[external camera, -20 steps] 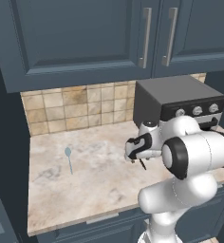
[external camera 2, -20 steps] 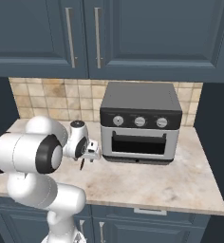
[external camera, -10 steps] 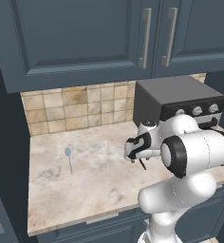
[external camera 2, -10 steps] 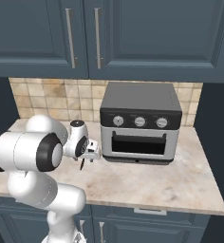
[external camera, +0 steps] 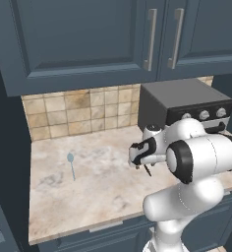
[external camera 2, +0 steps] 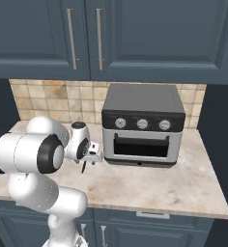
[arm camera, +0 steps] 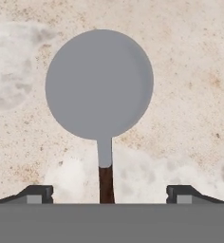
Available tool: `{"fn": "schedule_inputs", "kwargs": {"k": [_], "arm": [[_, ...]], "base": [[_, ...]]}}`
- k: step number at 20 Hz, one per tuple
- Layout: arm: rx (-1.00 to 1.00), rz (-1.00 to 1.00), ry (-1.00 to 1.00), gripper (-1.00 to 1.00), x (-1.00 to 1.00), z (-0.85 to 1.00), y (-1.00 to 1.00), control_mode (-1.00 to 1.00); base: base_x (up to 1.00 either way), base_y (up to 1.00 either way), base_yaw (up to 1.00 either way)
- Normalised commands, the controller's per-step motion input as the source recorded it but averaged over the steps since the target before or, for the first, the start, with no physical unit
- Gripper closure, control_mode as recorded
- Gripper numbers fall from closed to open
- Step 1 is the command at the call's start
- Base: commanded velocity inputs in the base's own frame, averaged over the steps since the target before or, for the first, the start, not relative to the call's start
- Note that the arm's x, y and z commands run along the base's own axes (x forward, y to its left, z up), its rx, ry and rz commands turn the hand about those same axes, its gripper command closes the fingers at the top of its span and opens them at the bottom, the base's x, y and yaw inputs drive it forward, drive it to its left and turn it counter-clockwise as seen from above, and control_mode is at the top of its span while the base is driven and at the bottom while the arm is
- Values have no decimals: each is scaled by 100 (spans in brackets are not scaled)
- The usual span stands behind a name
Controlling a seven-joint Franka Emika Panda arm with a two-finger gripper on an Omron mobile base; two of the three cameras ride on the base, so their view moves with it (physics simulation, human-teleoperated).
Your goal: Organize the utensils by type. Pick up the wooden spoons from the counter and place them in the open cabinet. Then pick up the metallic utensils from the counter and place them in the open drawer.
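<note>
**Bench stock, with end effector over the round-headed utensil**

- End effector point(arm camera: 109, 193): I am seeing its two dark tips standing wide apart at the bottom of the hand view, gripping nothing. In the left base view the end effector point(external camera: 146, 170) is pointing down over the bench, just in front of the toaster oven; in the right base view the end effector point(external camera 2: 84, 167) is hanging to the left of the oven door.
- Round-headed utensil point(arm camera: 100, 90): I am looking straight down on it. It is lying flat on the bench, its grey disc head away from the tips and its thin dark handle running back between them, clear of both.
- Small spoon point(external camera: 71, 163): a pale silver-blue piece, lying on the left part of the bench, well apart from the end effector, bowl toward the backsplash and handle toward the front edge.
- Bench point(external camera: 88, 197): beige marbled stone, carrying all of the above.
- Toaster oven point(external camera 2: 144, 126): grey, three knobs, door shut, sitting at the back right of the bench against the tiles.
- Wall cabinets point(external camera 2: 135, 34): slate-blue doors with silver bar handles, hanging shut above the bench.
</note>
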Motion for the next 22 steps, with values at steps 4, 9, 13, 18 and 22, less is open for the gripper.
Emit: {"fn": "schedule_inputs", "kwargs": {"k": [4, 9, 13, 18, 22], "arm": [[0, -4, 0, 100, -35, -54, 3, -100], [0, -4, 1, 100, -51, -60, 0, -100], [0, -3, 3, 100, -56, -59, 0, -100], [0, 0, 0, 100, -56, -54, 7, -100], [0, 0, 4, 100, -43, -48, 7, -100]], "base": [[0, 0, 0], [0, 0, 0], [0, 0, 0], [0, 0, 0], [0, 0, 0]]}}
